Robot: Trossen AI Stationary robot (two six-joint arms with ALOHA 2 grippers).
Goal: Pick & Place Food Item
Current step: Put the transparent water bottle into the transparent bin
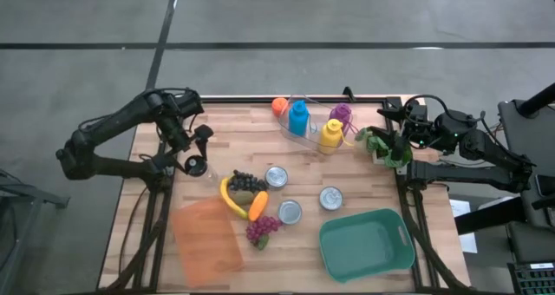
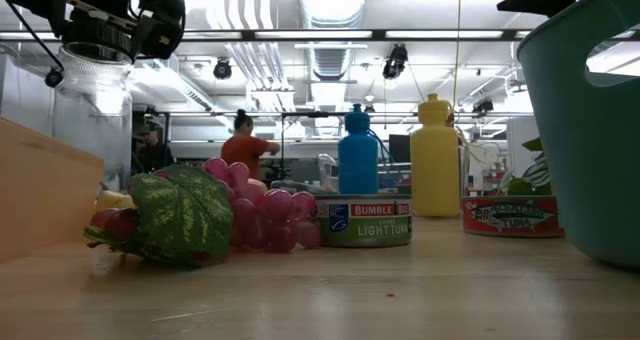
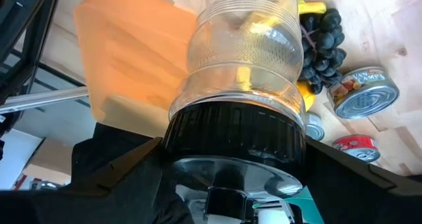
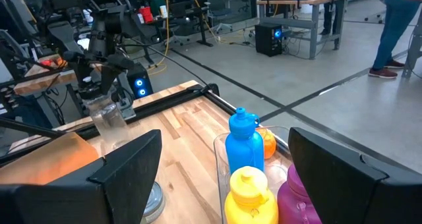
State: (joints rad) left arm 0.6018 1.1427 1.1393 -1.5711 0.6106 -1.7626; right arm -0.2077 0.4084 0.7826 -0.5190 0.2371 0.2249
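A clear jar with a black lid stands under my left gripper, which is shut on it, on the table's left side by the far end of the orange cutting board. A banana, black grapes, a carrot and red grapes lie mid-table. My right gripper stands open and holds nothing. It is at the far right edge, over a leafy green item. My left gripper clasps the jar's black lid between its two fingers, one on each side of the lid's rim. The fingers come from above, slanting down. The jar stands below them, lid up. Its base is hidden in the low view and seems to rest on the table.
Three tins stand mid-table, and a teal bin sits near the front right. At the far edge a clear tray holds a blue bottle, a yellow one, a purple one and an orange item. People stand in the room beyond.
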